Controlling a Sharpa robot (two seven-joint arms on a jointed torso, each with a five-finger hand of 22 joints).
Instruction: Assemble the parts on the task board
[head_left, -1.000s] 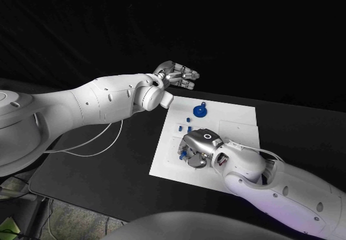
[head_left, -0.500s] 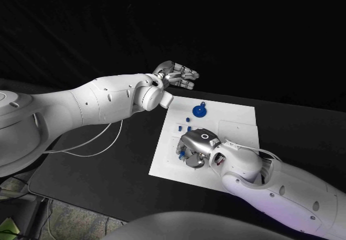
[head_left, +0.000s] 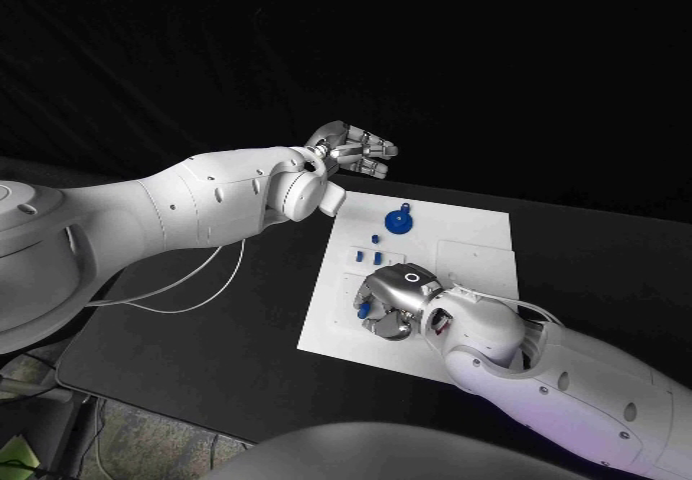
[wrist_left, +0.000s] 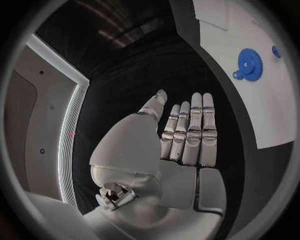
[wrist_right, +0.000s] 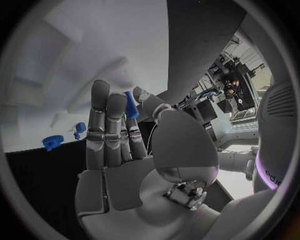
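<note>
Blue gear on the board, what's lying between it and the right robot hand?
In the head view, a few small blue parts lie on the task board between the blue gear and the right robot hand.

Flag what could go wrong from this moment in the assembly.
The right hand pinches a small blue part near its fingertips; such a slight hold could let it slip or tilt. In the head view that hand covers the task board beneath it, hiding placement. Its fingers could also nudge the loose blue pegs nearby.

A black tabletop (head_left: 188, 350) stands against a dark backdrop (head_left: 505, 90) that rises behind its far edge. Below the tabletop's near left corner lies a patch of speckled grey floor (head_left: 144, 440), with dark cables just beside it.
</note>
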